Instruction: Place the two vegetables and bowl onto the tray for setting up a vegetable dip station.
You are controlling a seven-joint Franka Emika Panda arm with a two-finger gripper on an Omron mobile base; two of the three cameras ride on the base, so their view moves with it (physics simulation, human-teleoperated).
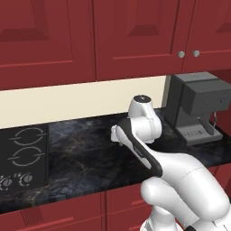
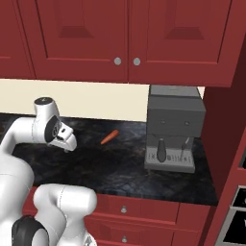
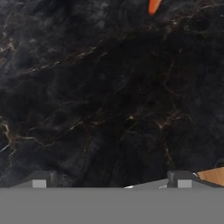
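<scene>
The gripper [image 3: 111, 181] hung over the dark marble counter [image 3: 100, 109] with its fingertips [image 3: 39, 179] spread wide and nothing between them. The carrot [image 3: 154, 5] lay on the stone well ahead of the hand, a touch to the right. A corner of tan wood [image 3: 213, 176] sat just beside the right fingertip. A grey coffee machine [image 2: 174, 134] stood off past the carrot [image 2: 109, 137]
</scene>
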